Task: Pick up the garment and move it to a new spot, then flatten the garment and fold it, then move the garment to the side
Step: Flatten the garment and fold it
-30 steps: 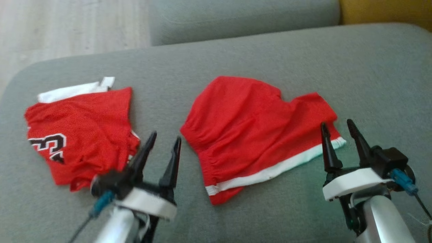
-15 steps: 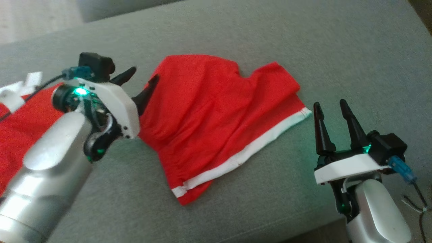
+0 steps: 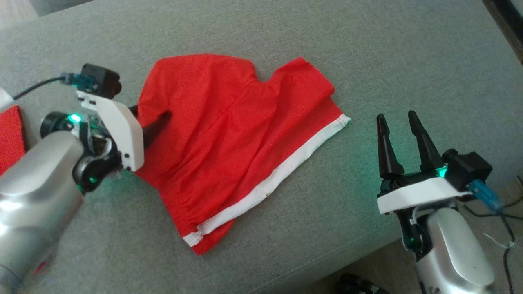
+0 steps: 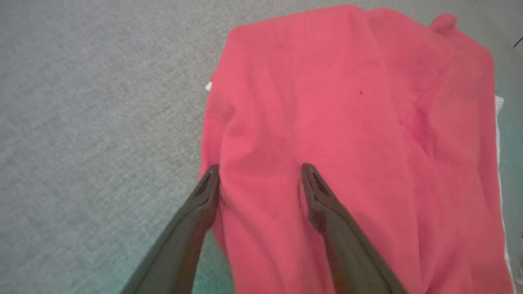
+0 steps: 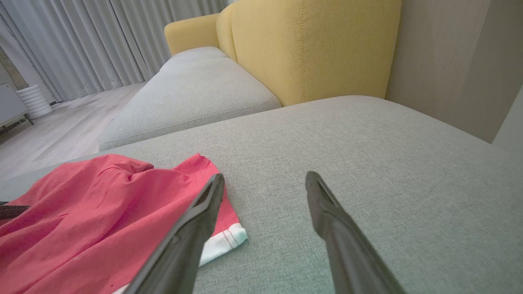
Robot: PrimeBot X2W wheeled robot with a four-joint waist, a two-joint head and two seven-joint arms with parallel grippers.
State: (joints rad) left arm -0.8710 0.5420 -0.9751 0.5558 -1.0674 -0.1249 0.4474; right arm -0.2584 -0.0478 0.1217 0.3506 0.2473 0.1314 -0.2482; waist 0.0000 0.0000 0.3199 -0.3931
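Note:
The garment, red shorts (image 3: pixel 229 134) with a white hem band, lies spread on the grey sofa cushion (image 3: pixel 367 61). My left gripper (image 3: pixel 149 116) is open and low at the shorts' left edge. In the left wrist view it (image 4: pixel 259 171) has one finger at the cloth's border and the other over the red fabric (image 4: pixel 347 122), with nothing pinched. My right gripper (image 3: pixel 398 122) stands open above bare cushion to the right of the shorts. In the right wrist view it (image 5: pixel 264 176) is beside the white hem corner of the shorts (image 5: pixel 102 204).
A second red garment (image 3: pixel 10 134) lies at the far left edge. The cushion's front edge runs across the lower right, with floor and cables (image 3: pixel 490 200) beyond. A yellow sofa back (image 5: pixel 306 49) and another grey cushion (image 5: pixel 192 94) lie behind.
The head camera has shifted right and down. My left arm has swung from the lower left up onto the shorts' left edge. The right gripper keeps its open pose.

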